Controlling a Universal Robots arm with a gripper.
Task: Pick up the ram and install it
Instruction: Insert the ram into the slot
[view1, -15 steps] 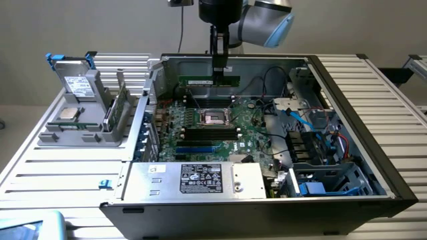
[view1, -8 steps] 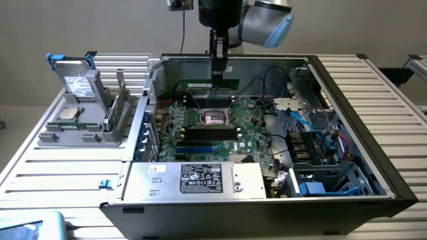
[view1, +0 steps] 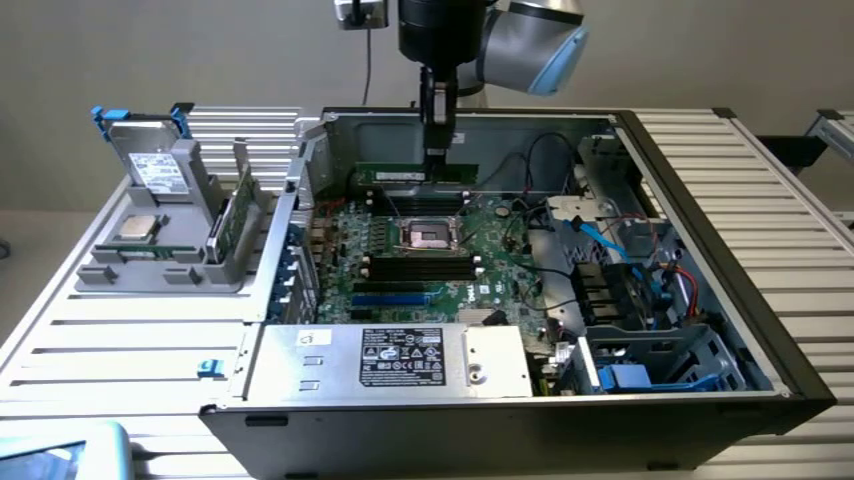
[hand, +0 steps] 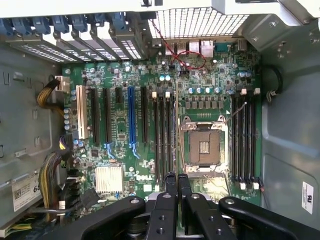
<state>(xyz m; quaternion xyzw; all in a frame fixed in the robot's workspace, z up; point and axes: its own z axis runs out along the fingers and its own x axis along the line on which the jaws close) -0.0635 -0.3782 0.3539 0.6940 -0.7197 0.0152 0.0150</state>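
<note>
Closest to the wrist camera sits the hand (hand: 177, 176), its two black fingers closed on the thin ram stick. In the exterior view it hangs (view1: 437, 155) above the motherboard (view1: 514, 255), near the back wall of the open computer case (view1: 694, 215). The ram (view1: 234, 222) looks to be held in it, hanging above the far memory slots. The drive (view1: 158, 170) and the processor chip (view1: 138, 226) sit in the grey holder on the table, at the exterior view's left of the case. My worry starts with the grip: the stick is thin, so a hand that pinches it off-centre would likely tip or jam it against the slot. The case wall rises close behind the stick, and a stray move could clip it. Inside, the memory slots (hand: 163, 135) run just beside the open processor socket (hand: 204, 147), so a slipped or badly aimed stick could strike the exposed contacts. The slots lie tight together, so a slight tilt would seat the ram crooked, and pressing then would strain board and stick. The green strip above the far slots (view1: 414, 178) is the ram in the hand, not a seated stick, but an occupied slot would block entry.
</note>
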